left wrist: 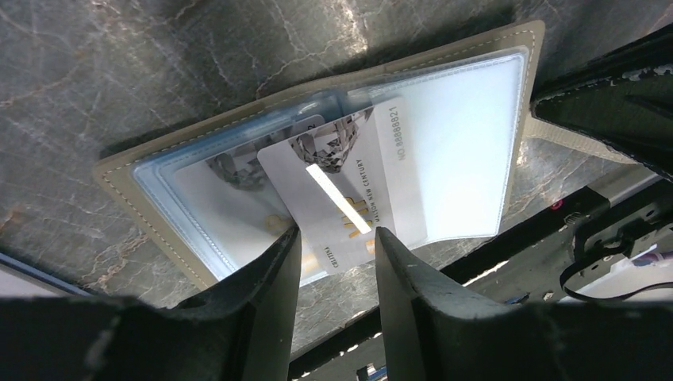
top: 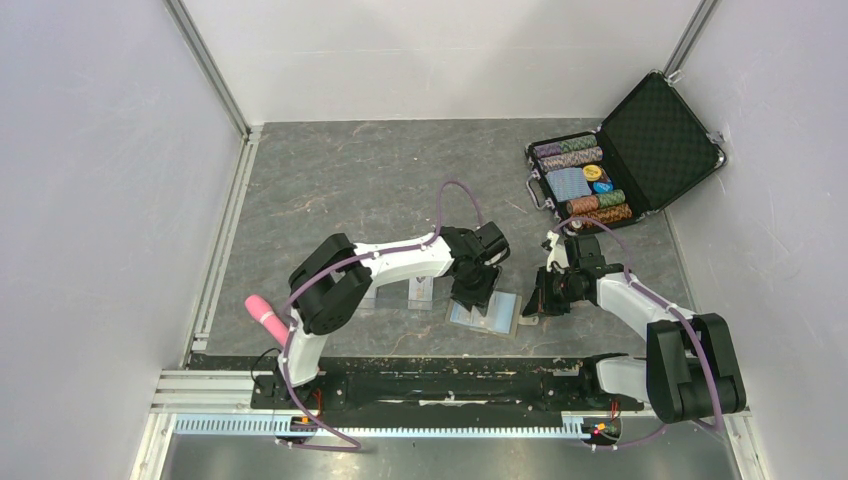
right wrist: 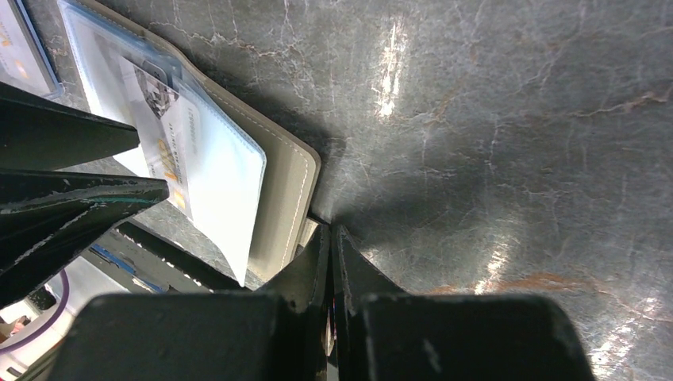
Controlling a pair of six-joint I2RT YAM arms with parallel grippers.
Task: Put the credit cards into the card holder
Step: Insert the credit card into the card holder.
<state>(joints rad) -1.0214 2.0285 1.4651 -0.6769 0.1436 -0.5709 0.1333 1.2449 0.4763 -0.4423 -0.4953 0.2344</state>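
Note:
The card holder [top: 486, 313] lies open on the table, olive-tan rim [left wrist: 127, 187] round pale blue pockets. One credit card [left wrist: 349, 167] lies askew with its right side in the right pocket and its left side sticking out. Another credit card [left wrist: 230, 181] shows under the clear left pocket. My left gripper [left wrist: 337, 234] is open, its tips standing over the loose card's near end. My right gripper [right wrist: 329, 230] is shut at the card holder's [right wrist: 287, 182] right edge, pinching its strap [left wrist: 555, 133].
An open black case [top: 628, 150] of poker chips stands at the back right. Two clear plastic cases [top: 420, 292] lie left of the card holder, under the left arm. A pink object [top: 265, 318] lies at the near left edge.

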